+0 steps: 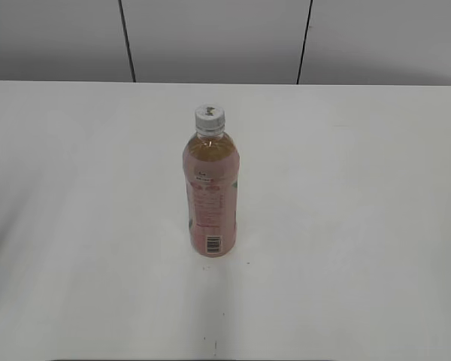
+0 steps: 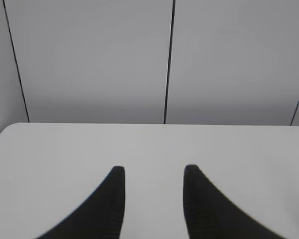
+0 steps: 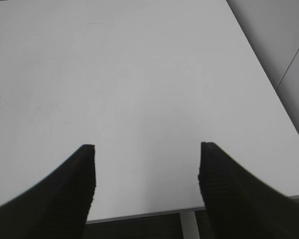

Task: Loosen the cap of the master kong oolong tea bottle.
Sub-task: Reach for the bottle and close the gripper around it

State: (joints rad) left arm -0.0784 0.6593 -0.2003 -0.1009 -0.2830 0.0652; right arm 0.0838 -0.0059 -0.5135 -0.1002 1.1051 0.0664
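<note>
Left pincer [image 2: 154, 172] parted moderately, holding nothing, hanging over bare white worktop [image 2: 65, 144] facing the panelled wall [image 2: 89, 59]. Right pincer [image 3: 147, 149] spread wider, likewise empty, above the worktop near its edge. Master kong oolong tea bottle [image 1: 210, 199] upright near the worktop's middle, untouched: amber tea, pink label, barcode panel low. White ribbed cap [image 1: 210, 116] seated on the bottle's neck.

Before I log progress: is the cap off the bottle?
No, the white cap sits on top of the upright bottle.
</note>
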